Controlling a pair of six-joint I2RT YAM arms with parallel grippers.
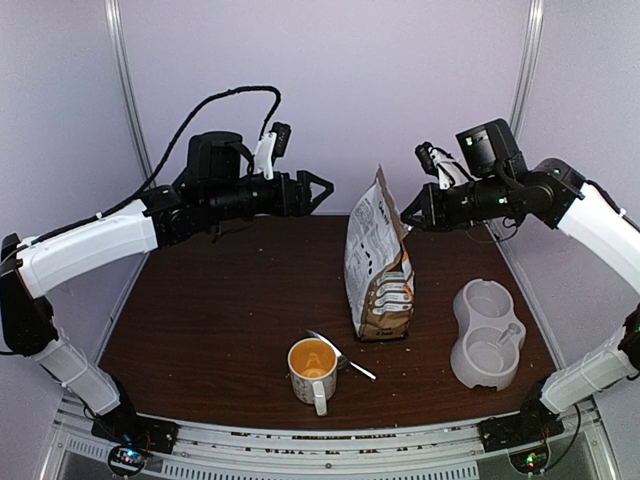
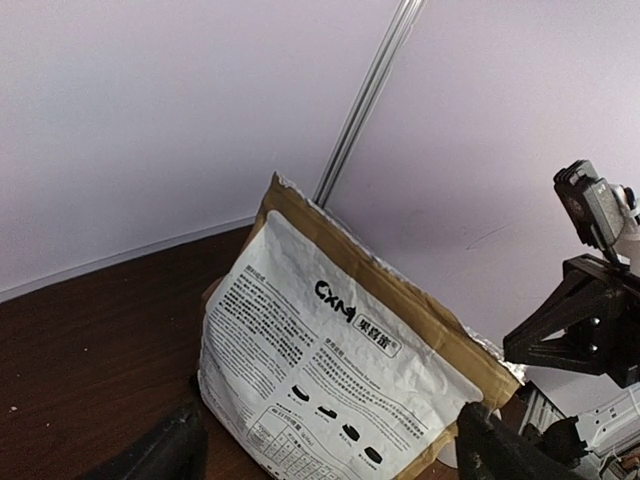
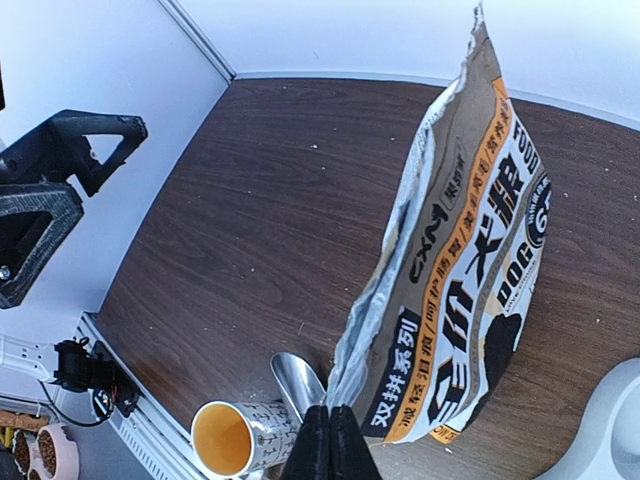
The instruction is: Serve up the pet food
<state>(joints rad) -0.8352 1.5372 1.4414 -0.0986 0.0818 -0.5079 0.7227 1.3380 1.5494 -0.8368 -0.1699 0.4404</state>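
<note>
The pet food bag [image 1: 380,270], white, tan and orange with black characters and "DOG", stands upright mid-table, its top torn open. No kibble shows on the table; the bag's inside is hidden. My right gripper [image 1: 408,215] is shut on the bag's torn top edge at its right corner; in the right wrist view the closed fingertips [image 3: 330,440] pinch that edge of the bag [image 3: 470,300]. My left gripper [image 1: 318,190] is open and empty, raised to the left of the bag's top. In the left wrist view its fingers [image 2: 170,450] flank the bag's printed back [image 2: 340,370] without touching it.
A white mug with an orange lining [image 1: 312,368] stands in front of the bag, with a metal scoop [image 1: 335,350] lying beside it. A grey double pet bowl [image 1: 488,333] sits at the right. Walls close in behind and at both sides.
</note>
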